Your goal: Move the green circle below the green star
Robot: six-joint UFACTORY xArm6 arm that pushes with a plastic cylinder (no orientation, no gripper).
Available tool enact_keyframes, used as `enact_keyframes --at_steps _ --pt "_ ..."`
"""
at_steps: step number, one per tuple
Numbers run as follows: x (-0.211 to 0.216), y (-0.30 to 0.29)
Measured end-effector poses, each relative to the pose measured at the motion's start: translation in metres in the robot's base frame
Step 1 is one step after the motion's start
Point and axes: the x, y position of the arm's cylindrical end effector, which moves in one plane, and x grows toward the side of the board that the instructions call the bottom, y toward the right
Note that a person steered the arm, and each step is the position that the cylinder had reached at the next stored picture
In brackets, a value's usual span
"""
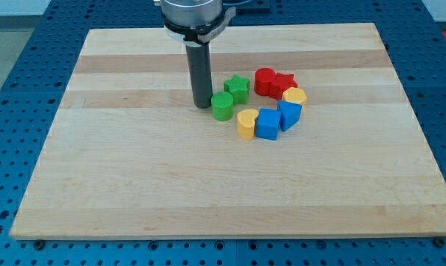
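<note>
Wooden board [134, 185]: my tip [202, 106] beside green circle [222, 106].

setting: robotics lab / test cell, not a home or shop
base: blue metal breadboard plate [31, 96] w/ regular grid of mounting holes, shows on all sides of the bench
bench: bare light wooden board [134, 185], plain rectangular work surface, laid flat on the plate
hardware: industrial arm end, grey metal flange [194, 13] at the view's top w/ dark rod below it
props: small coloured plastic blocks [260, 103] in simple test shapes, clustered near centre
bkgd: pale floor strip [23, 6] at the view's top edge, too little to tell more
</note>
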Motion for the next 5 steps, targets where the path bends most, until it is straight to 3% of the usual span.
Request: enact_keyframes --at_steps 5 --pt "0.001 0.025"
